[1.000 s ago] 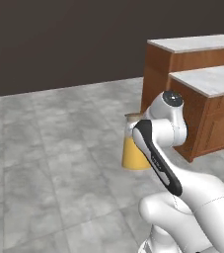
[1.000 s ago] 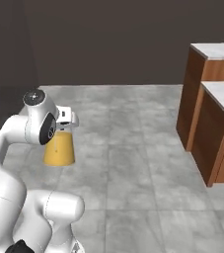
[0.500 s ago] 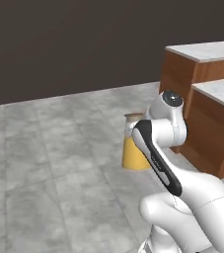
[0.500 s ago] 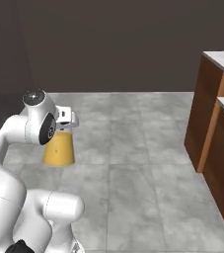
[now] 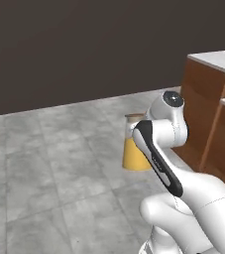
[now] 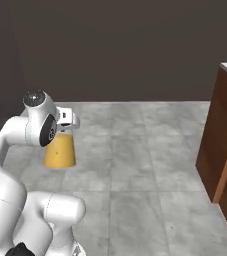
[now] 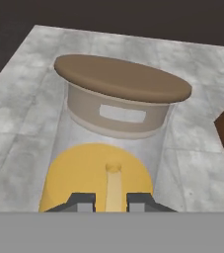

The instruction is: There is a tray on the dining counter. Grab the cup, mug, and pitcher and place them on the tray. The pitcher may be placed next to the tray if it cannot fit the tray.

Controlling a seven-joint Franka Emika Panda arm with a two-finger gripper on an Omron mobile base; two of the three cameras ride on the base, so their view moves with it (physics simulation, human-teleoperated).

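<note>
Gripper [image 7: 110,199]: we find the two dark finger tips set close together against the glass of the pitcher; the jaws are clamped on it, with a narrow strip of glass between them.
Pitcher [image 5: 135,149]: we see it held off the floor at the end of the arm, upright in both base views, with no surface under it. In the right base view [image 6: 60,149] the cone of orange liquid hangs just below the hand.
Pitcher contents: orange liquid fills the wide lower part; the upper neck is clear glass.
Lid [image 7: 122,78]: round, brown, seated on the neck of the pitcher and level with it.
Arm [image 5: 156,154]: we note it folded close to the robot's body, with the hand to the left of the upper joint in the left base view.
Floor [image 6: 145,165]: grey stone tiles, well below the pitcher on all sides.
Brown cabinets [image 5: 210,121]: wood-panelled fronts with a pale top, at the right of the left base view, well apart from the pitcher. We also see one at the right edge of the right base view [image 6: 225,140].
Back wall [image 5: 84,44]: dark and plain, at the far side of the floor.
</note>
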